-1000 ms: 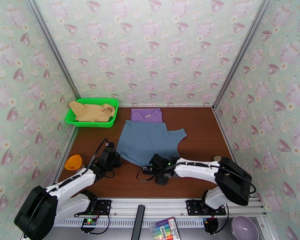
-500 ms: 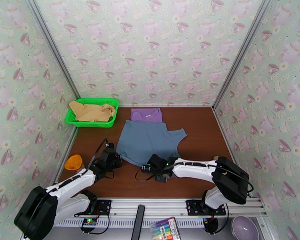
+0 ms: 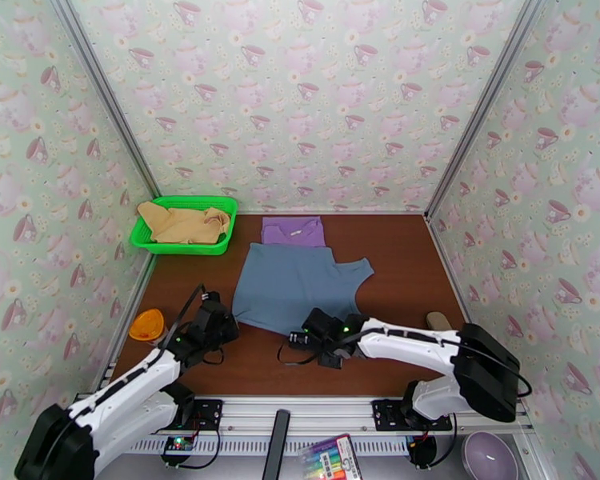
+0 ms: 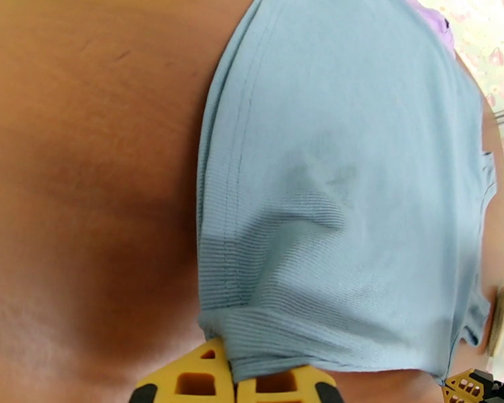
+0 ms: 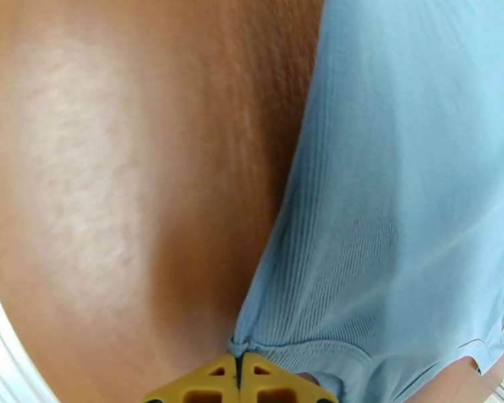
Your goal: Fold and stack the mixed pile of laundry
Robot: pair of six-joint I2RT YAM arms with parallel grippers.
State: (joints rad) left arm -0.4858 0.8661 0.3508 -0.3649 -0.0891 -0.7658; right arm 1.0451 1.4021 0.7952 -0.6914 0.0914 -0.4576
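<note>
my left gripper (image 4: 235, 383) pinches the hem corner at seven o'clock of the slate-blue ribbed cloth shirt (image 3: 296, 282); my right gripper (image 5: 239, 379) is clamped by the near sleeve at six. the shirt lies flat mid-table, its far edge meeting a purple t-shirt (image 3: 294, 230) at twelve; a tan-yellow garment (image 3: 180, 223) fills the green plastic mesh basket (image 3: 184, 250) at ten.

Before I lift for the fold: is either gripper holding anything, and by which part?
Both hold the blue shirt by its near side edge: the left gripper pinches the left corner, the right gripper the part by the near sleeve.
</note>
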